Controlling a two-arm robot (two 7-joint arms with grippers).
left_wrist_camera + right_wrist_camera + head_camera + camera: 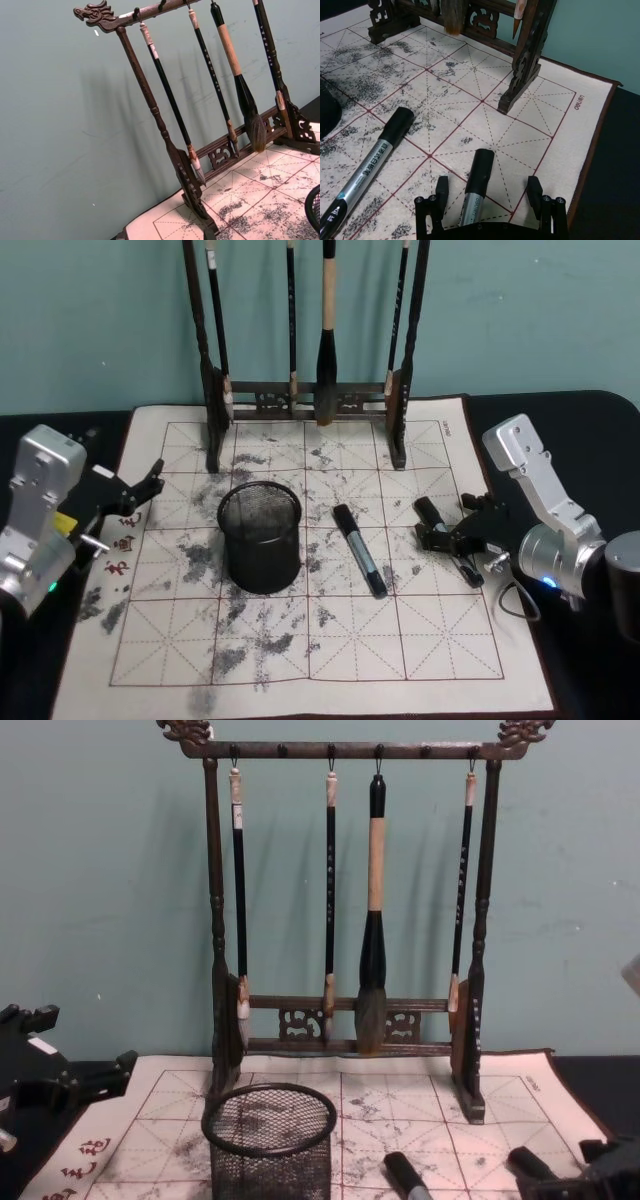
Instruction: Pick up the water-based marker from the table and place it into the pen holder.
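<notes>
Right fingers: two black, blocky fingers [535,186] spread apart, one on each side of a marker, neither seen pressing on it
Right gripper [450,522]: low over the right part of the mat, its silver, boxy arm coming in from the right edge
Marker between the fingers [479,172]: a round stick with a smooth black cap and a glossy silver barrel with print on it; it lies flat on the mat, cap end pointing toward the rack
Second marker [360,550]: same black-and-silver build, lying flat and apart from the first, between the gripper and the pen holder, touching neither
Pen holder [260,565]: round black wire-mesh cup with a solid rim, upright on the mat left of both markers; the mesh is fine enough to see through
Mat [400,640]: pale, felt-like cloth with a dark bound edge, ruled in a red grid with dashed diagonals and blotched with grey ink stains
Brush rack [215,920]: dark turned-wood frame with carved ends and a fretted lower rail, standing at the back of the mat
Brushes [372,920]: four hang from the top bar, three slim and dark, one thick with a tan handle and a full dark tuft
Left gripper [140,490]: at the mat's left edge, well away from the markers, its black fingers parted and holding nothing
Table [590,420]: flat black surface under the mat
Wall [100,870]: plain, matte teal behind the rack
</notes>
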